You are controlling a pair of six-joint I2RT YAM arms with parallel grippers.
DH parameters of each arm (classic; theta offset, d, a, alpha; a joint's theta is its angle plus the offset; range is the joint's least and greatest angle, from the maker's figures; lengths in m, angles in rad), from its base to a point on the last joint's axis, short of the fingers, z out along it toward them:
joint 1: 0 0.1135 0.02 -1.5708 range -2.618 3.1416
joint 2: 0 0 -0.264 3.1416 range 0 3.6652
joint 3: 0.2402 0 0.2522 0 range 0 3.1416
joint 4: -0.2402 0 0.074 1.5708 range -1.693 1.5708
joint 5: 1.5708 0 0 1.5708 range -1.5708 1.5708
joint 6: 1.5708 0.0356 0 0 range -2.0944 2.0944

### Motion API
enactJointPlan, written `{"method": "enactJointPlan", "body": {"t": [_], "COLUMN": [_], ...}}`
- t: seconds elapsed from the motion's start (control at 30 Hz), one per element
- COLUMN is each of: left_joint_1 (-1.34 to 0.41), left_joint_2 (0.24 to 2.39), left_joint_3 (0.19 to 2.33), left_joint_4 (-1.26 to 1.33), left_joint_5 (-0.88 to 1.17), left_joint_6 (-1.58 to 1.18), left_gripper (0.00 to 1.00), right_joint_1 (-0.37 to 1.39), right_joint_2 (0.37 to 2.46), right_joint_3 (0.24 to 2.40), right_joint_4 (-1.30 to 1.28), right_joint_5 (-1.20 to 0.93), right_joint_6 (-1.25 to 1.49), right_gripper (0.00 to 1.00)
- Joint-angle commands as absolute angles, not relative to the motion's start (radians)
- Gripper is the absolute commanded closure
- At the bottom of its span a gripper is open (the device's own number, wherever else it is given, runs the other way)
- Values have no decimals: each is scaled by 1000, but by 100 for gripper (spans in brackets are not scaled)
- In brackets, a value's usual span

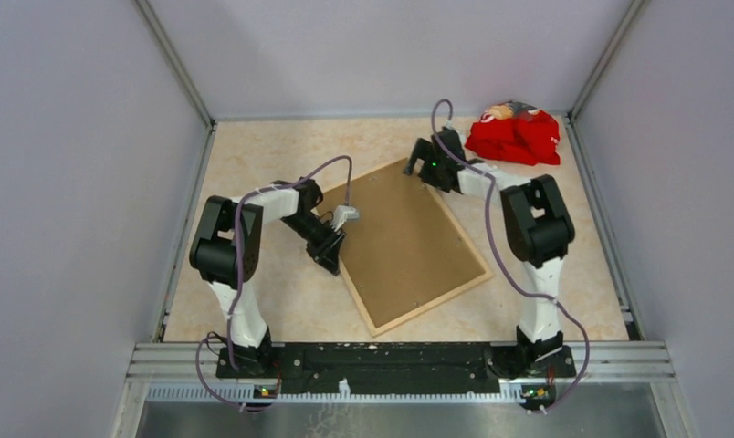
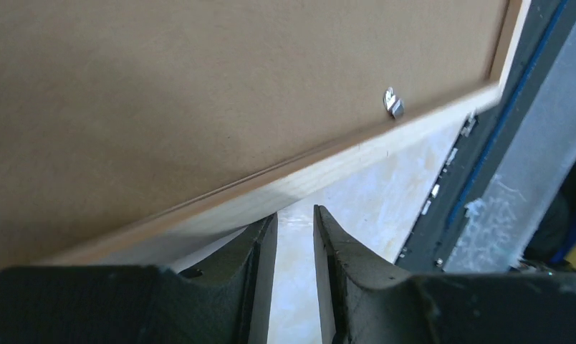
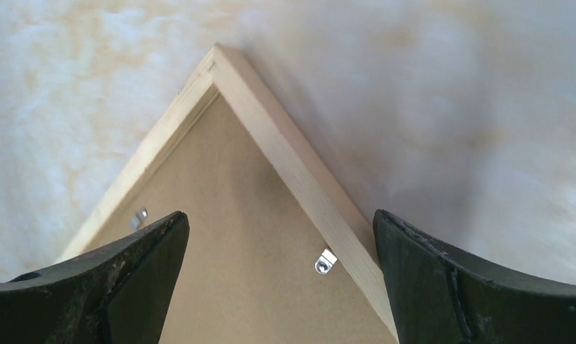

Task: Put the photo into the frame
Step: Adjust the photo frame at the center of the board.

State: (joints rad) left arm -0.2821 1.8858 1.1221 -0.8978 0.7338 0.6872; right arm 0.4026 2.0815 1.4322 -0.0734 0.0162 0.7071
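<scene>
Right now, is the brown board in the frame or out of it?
In. The brown board fills the frame, with the wooden rim around it, and small metal clips sit at its edge.

Plain lavender walls (image 1: 71, 137) around beige marbled tabletop (image 1: 254, 155)

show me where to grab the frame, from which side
Probably its thin wood rail at the far corner, from above, jaws astride it: the frame lies flat, back up, rail proud of the backing board. The right gripper is open there.
</scene>
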Motion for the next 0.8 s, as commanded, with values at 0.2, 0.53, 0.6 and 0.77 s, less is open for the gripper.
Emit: {"method": "enactJointPlan", "body": {"t": [0.2, 0.53, 0.6, 0.77], "left_joint_1": [-383, -234, -189, -14], "left_joint_2": [1945, 1828, 1867, 2108], "left_joint_3": [1116, 1308, 1397, 1793], "left_joint_4": [-834, -1226, -1228, -1217], "left_joint_5": [678, 784, 749, 752], "left_joint_6": [737, 976, 963, 781], "left_gripper": [58, 41, 41, 50], "right_joint_1": [545, 411, 405, 405], "right_joint_2": [2234, 1719, 1592, 1333], "right_joint_3": [1833, 1278, 1150, 905], "right_joint_4": [-235, -156, -151, -232], "right_joint_5": [-137, -66, -34, -5], "right_joint_6": [690, 739, 751, 766], "right_gripper": [1, 1, 1, 1]}}
